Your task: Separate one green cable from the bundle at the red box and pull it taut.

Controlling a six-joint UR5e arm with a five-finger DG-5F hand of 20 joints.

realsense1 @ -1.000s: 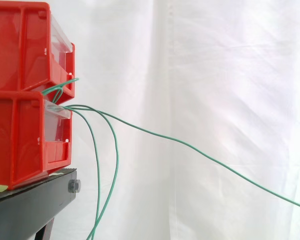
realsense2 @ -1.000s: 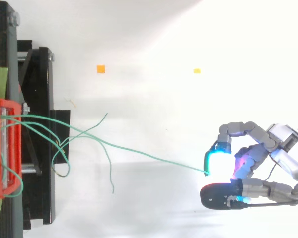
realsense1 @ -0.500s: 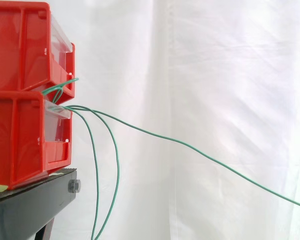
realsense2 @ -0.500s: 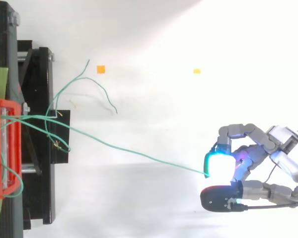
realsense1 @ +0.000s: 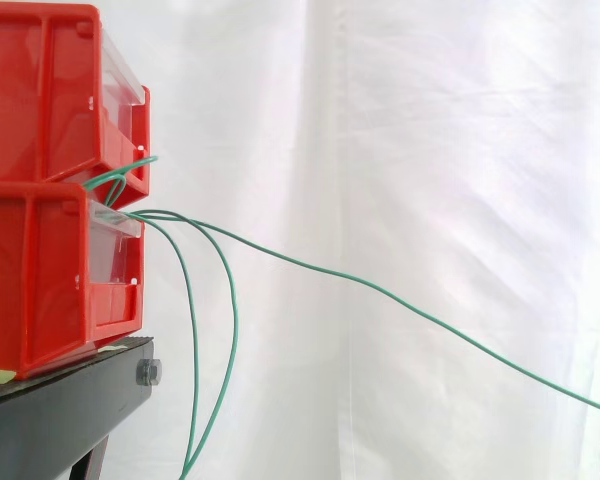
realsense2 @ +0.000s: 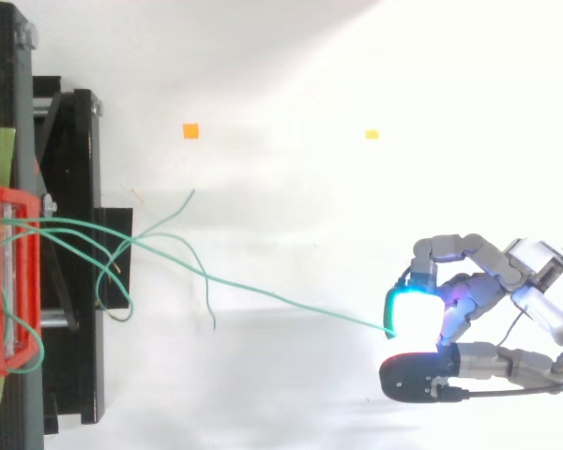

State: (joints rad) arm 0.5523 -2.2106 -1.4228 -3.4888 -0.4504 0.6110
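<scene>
**One green strand pinched, two hanging free**

We count two red plastic bins, an upper one (realsense1: 40, 90) stacked on a lower one (realsense1: 35, 280), on the black desk (realsense1: 60, 410) before a white curtain (realsense1: 460, 150). In the side view, three thin green strands leave the front where the bins meet. Two hanging green cables (realsense1: 193, 340) (realsense1: 234, 330) drop beside the desk. The third, the long green cable (realsense1: 380, 291), slopes down to the right edge in a shallow curve. From above, its far end sits in the robot hand (realsense2: 474, 292), curled and clamped on it at a glowing cyan-white fingertip (realsense2: 411, 309), well apart from the bins. Two small floor markers show, one orange (realsense2: 190, 130) and one yellow (realsense2: 372, 134).
</scene>
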